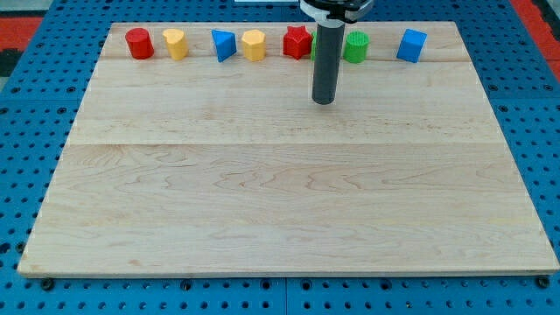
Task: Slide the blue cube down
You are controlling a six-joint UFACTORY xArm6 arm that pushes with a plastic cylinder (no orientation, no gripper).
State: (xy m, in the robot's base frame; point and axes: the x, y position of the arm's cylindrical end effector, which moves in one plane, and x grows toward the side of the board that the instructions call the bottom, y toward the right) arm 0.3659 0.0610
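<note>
The blue cube (411, 45) sits near the upper right corner of the wooden counter (280, 201), at the right end of a row of blocks along the counter's top edge. My tip (325, 101) rests on the counter at upper centre of the frame, below that row and well to the left of the blue cube; the two are apart, with bare wood between them. There is no pincer on this arm, only the straight dark rod, so nothing is clenched or grasped, and the tip touches no block.

Between the rod and the blue cube stands a green block (355, 46), rounded with ribbed sides, just right of the rod's shaft; a sliver of green also shows at the shaft's left edge, though I cannot tell whether it belongs to the same block. Left of the shaft lies a red star-shaped block (297, 41), then a yellow block (254, 45), a blue wedge-like block (223, 44), another yellow block (176, 43) and a red cylinder (139, 43) at the upper left. Below the blue cube the counter is open wood down to the lower right of the frame. A blue perforated surface (26, 175) surrounds the counter.
</note>
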